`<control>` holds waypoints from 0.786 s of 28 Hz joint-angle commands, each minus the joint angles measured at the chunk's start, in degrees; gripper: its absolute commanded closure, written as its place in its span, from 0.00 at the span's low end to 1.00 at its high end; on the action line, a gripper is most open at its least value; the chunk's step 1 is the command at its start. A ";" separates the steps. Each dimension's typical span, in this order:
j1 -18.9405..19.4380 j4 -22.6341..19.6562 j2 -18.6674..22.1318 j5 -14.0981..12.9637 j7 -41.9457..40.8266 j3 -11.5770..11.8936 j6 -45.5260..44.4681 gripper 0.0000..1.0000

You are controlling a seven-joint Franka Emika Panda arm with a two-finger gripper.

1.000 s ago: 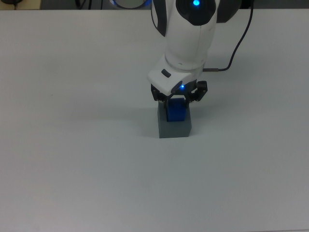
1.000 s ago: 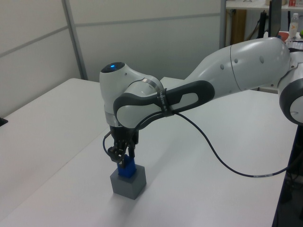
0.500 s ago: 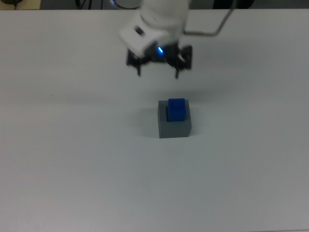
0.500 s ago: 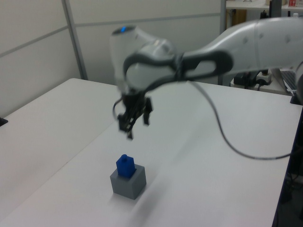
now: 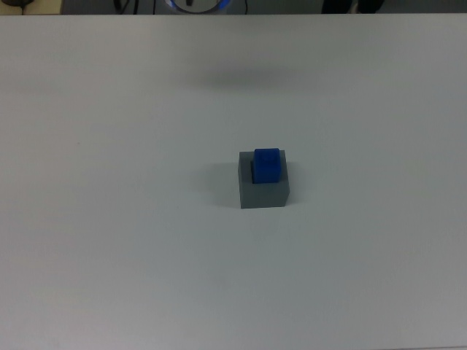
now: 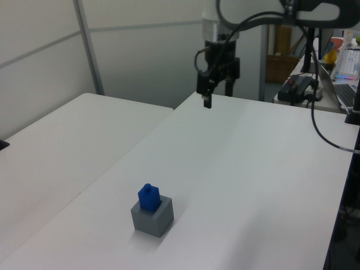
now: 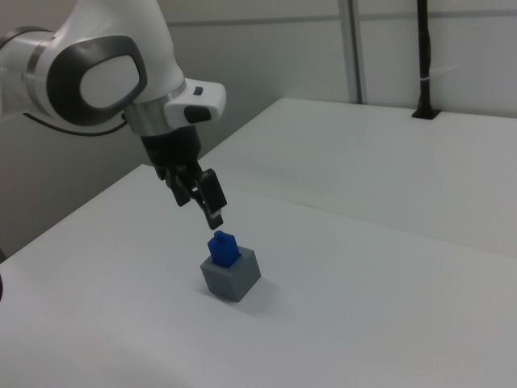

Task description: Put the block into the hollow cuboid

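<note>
The bright-blue block [image 5: 267, 165] sits in the recess of the grey hollow cuboid [image 5: 263, 191] and sticks up out of its top, slightly tilted in the left view [image 6: 148, 197]. The cuboid [image 6: 152, 216] stands on the white table. My gripper [image 6: 217, 93] hangs open and empty, high above the table and far behind the cuboid in the left view. In the right view the gripper [image 7: 202, 202] is up and to the left of the block [image 7: 223, 247] and the cuboid [image 7: 232, 277]. The top view does not show the gripper.
Two white tables meet at a seam [image 6: 129, 152]. A black cable [image 6: 323, 132] trails from the arm at the left view's right, near a desk with a laptop [image 6: 343, 95]. A black post [image 7: 424, 61] stands at the far table edge in the right view.
The gripper let go of the block, which stayed in the cuboid. The arm rose and swung away towards the far side of the table, leaving the top view.
</note>
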State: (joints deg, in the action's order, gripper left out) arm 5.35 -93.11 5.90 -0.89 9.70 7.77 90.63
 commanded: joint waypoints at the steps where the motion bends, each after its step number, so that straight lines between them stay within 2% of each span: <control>1: -0.43 -1.90 -0.53 1.06 -1.69 -0.38 0.33 0.00; 16: -0.52 -1.81 -2.47 0.97 -6.97 -0.29 4.46 0.00; 22: -1.13 -1.81 -2.47 1.06 -13.03 -0.21 4.55 0.00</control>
State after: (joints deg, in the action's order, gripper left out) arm 4.86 -94.13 3.03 -0.87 0.90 7.53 93.82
